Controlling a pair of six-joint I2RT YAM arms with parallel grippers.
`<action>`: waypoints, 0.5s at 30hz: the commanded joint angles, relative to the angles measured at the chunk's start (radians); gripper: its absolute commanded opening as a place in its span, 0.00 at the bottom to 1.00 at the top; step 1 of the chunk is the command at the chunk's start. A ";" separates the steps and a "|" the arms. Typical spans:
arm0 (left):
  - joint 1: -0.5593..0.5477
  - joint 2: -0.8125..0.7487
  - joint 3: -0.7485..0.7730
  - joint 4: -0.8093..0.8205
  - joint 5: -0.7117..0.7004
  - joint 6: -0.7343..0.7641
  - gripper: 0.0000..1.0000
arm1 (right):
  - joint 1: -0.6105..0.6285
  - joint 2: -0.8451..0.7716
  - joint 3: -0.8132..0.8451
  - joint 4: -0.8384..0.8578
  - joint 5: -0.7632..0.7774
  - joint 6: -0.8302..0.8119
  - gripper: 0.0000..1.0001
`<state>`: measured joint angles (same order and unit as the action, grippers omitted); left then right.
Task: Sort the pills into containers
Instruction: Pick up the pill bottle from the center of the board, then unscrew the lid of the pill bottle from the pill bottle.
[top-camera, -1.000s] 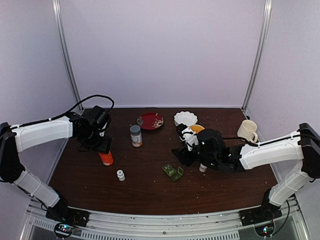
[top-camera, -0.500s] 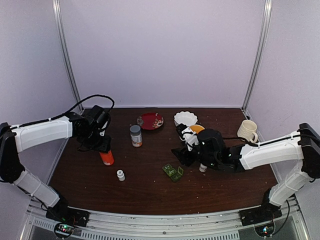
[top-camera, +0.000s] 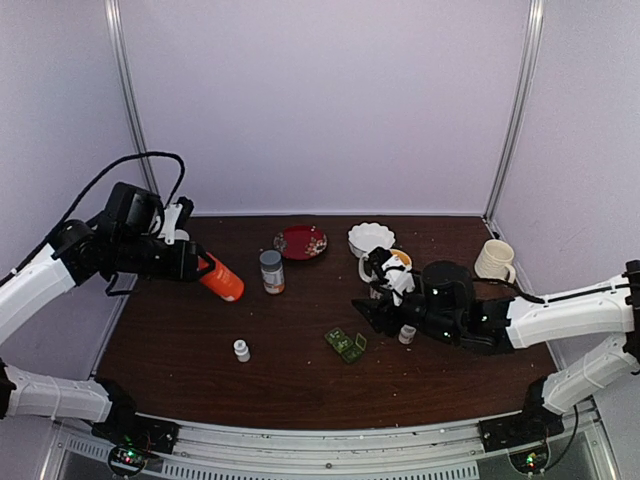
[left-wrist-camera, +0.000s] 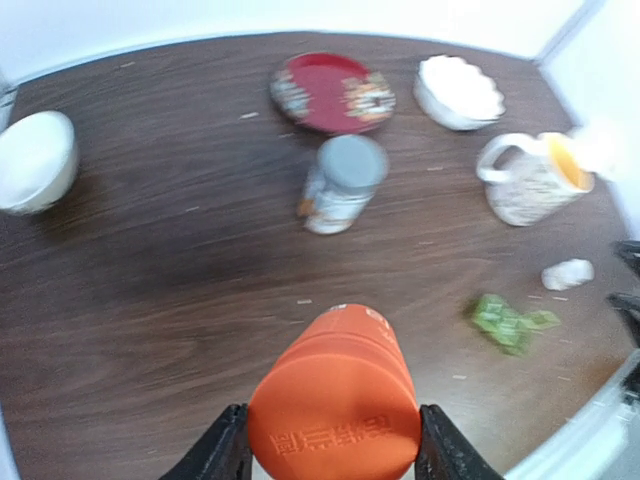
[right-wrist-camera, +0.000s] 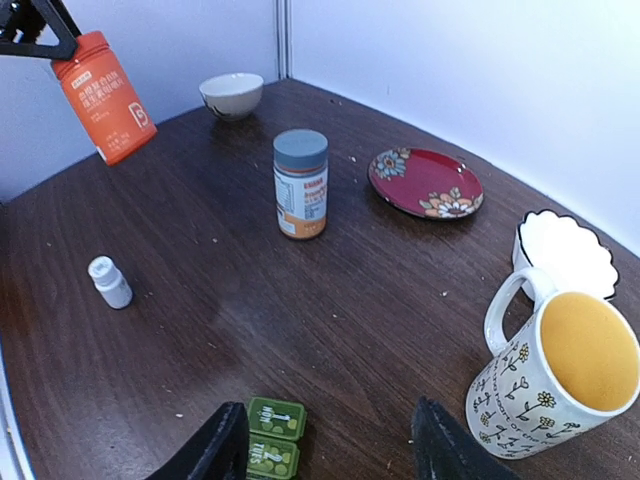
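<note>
Bottle (left-wrist-camera: 335, 400), smooth orange cylinder, pinched in left hand (left-wrist-camera: 333, 452), right hand (right-wrist-camera: 330, 442) spread apart

- The whole table (top-camera: 300, 380) is seen from high above its near edge.
- It is overlooked steeply from the raised left wrist, past an orange bottle (left-wrist-camera: 335, 400).
- It is skimmed low from the right wrist, toward the far-left corner.
- The grey-capped jar (top-camera: 271, 271) is shared by all.
</note>
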<state>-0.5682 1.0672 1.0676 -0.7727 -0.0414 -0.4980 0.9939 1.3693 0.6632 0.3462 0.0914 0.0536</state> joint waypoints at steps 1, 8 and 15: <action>0.005 -0.052 0.022 0.135 0.346 -0.042 0.29 | 0.022 -0.150 -0.052 0.089 -0.080 -0.007 0.61; -0.029 -0.097 -0.047 0.417 0.662 -0.155 0.26 | 0.035 -0.264 -0.053 0.214 -0.406 0.177 1.00; -0.147 -0.077 -0.032 0.574 0.741 -0.205 0.26 | 0.074 -0.195 0.019 0.314 -0.441 0.350 1.00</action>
<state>-0.6540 0.9867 1.0222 -0.3962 0.5919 -0.6571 1.0447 1.1290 0.6197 0.5934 -0.2859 0.2829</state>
